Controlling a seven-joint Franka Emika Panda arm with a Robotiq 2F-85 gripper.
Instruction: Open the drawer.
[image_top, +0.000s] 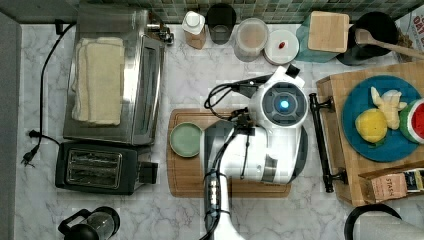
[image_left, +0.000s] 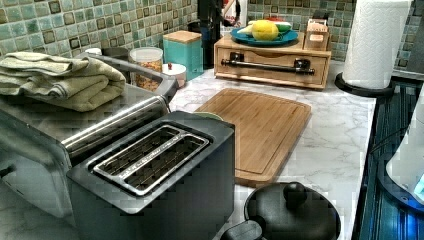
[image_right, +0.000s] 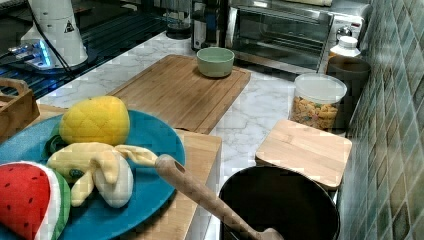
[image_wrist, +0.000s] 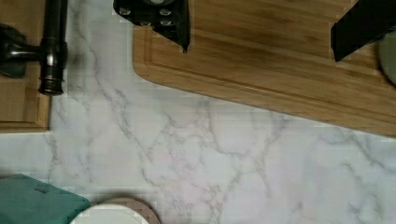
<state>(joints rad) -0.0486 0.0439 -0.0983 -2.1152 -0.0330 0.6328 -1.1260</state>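
Showing drawer (image_left: 272, 67) | light wood, long black bar handle (image_left: 268, 64) | tool (image_wrist: 261, 35) fingers wide apart

White tabletop (image_top: 200, 70) with grey marble veining. Light-wood drawer (image_left: 272, 65) with black metal bar handle (image_left: 270, 66). Round teal-blue plate (image_top: 367, 142). Green mosaic wall tiles (image_left: 100, 25).

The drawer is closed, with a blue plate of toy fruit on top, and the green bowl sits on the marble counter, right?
Not quite. The green bowl sits on the cutting board, as the right view shows. The drawer is closed, and the blue plate sits on top.
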